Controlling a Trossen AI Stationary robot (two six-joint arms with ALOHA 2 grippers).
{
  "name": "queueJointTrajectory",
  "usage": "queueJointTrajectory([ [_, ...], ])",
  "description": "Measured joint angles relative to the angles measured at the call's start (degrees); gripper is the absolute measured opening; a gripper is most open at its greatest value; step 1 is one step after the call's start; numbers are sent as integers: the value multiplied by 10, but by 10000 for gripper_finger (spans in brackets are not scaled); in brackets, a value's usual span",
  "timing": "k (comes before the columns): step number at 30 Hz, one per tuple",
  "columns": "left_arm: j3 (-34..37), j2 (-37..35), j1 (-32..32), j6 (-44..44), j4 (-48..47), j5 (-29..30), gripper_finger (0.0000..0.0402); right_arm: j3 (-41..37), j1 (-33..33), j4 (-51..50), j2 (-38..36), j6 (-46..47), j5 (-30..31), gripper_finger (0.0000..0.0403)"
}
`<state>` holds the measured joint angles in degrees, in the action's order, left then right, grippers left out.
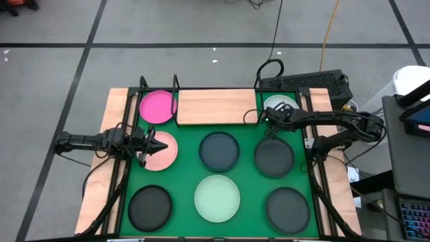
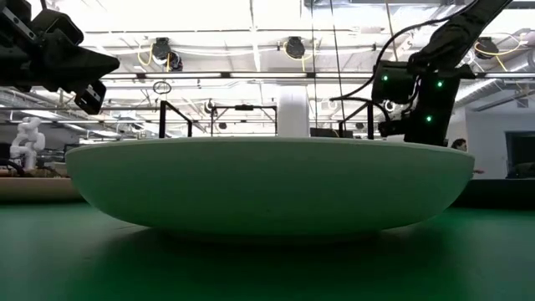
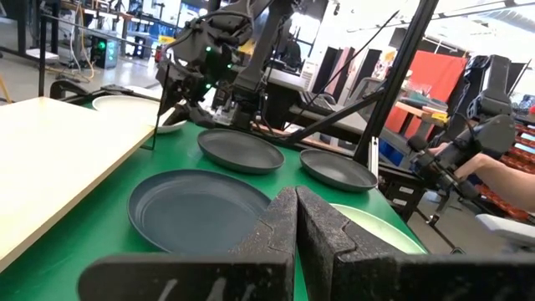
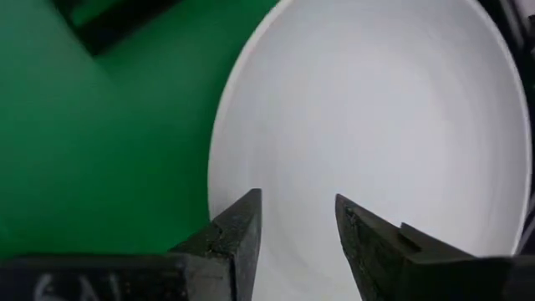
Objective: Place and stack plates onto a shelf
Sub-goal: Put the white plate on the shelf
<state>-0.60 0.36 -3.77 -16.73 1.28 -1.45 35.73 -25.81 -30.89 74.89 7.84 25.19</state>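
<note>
L gripper (image 1: 160,145) sits over the pale pink plate (image 1: 165,156) at the mat's left side, fingers (image 3: 322,242) clenched together w/ nothing between them, as the left wrist view shows. Just beyond it, toward the back, the magenta plate (image 1: 156,106) lies on the mat just left of the shelf (image 1: 215,106); the wood board is bare. In front of the L gripper, nearer the table's front edge, a black plate (image 1: 150,207).

Ahead of the L gripper's tips, mid-mat, a dark grey plate (image 1: 219,150); front of that, the mint green plate (image 1: 217,197), which fills the low view (image 2: 267,188).

R gripper (image 1: 267,121) is at the back right, just off the shelf's right end, hanging over the white plate (image 1: 281,104). Its fingers (image 4: 238,238) are parted, a clear gap between them, gripping nothing; white plate (image 4: 368,134) right below them on the green mat (image 1: 248,202). Whether the tips touch the plate: can't tell. Front of the R gripper, two more dark plates: one close (image 1: 274,157), one near the front right corner (image 1: 287,210).
</note>
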Motion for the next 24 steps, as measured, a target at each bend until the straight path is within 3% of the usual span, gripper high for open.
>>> queueJointTrajectory([
  [5,0,0,0,0,0,0,6,0,6,-9,-51,-10,-14,128],
  [13,0,0,0,0,0,0,6,0,6,-27,-130,-10,-118,128],
  [17,0,0,0,0,0,0,6,-5,6,-35,-129,-9,-118,128],
  [24,0,0,0,0,0,0,6,-83,5,26,-122,-10,-113,128],
])
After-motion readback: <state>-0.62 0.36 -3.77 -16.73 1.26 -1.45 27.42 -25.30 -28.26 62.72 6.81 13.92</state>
